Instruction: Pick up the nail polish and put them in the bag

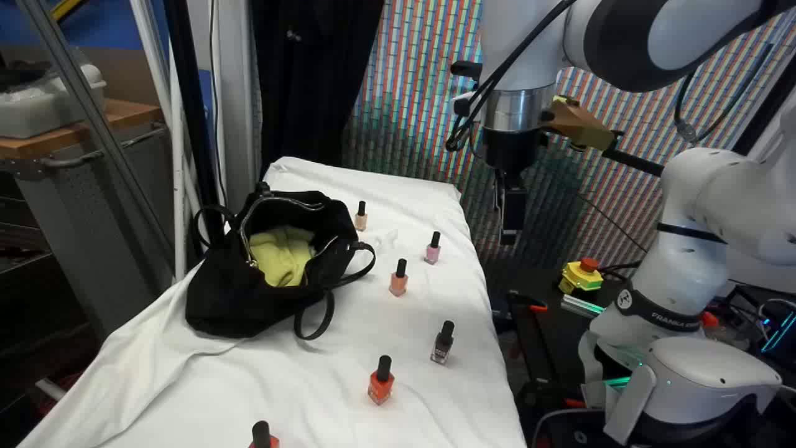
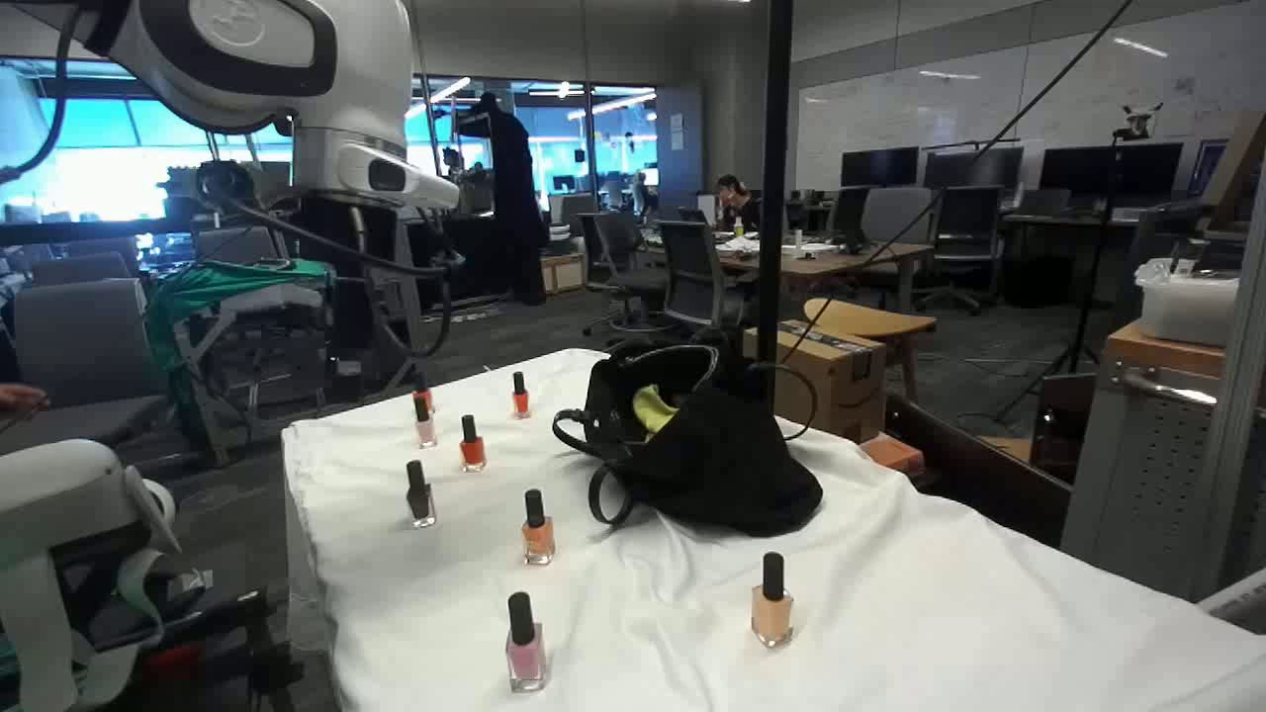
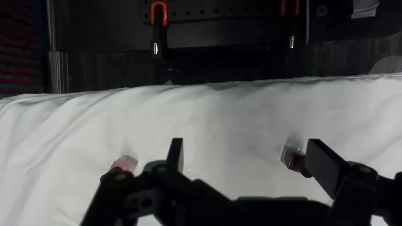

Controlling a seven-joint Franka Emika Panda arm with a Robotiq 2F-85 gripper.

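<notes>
Several small nail polish bottles with black caps stand upright, spread over a white-covered table. In an exterior view I see a red nail polish [image 1: 380, 387], a dark nail polish [image 1: 441, 350], an orange nail polish [image 1: 398, 285], a pink nail polish [image 1: 433, 252] and a beige nail polish [image 1: 360, 221]. The black bag [image 2: 737, 480] sits beside them, its mouth gaping over a yellow-green inside. My gripper [image 3: 246, 147] hangs above the table's edge, open and holding nothing. In the wrist view, the dark nail polish [image 3: 290, 158] shows below, partly covered by the right-hand finger [image 3: 323, 166].
White cloth [image 1: 311, 386] drapes the table in folds. Two bag straps [image 1: 316, 320] loop out toward the bottles. Beyond the table edge stand the robot's base and a yellow emergency stop [image 1: 580, 278]. A cardboard box [image 2: 831, 371] is behind the bag.
</notes>
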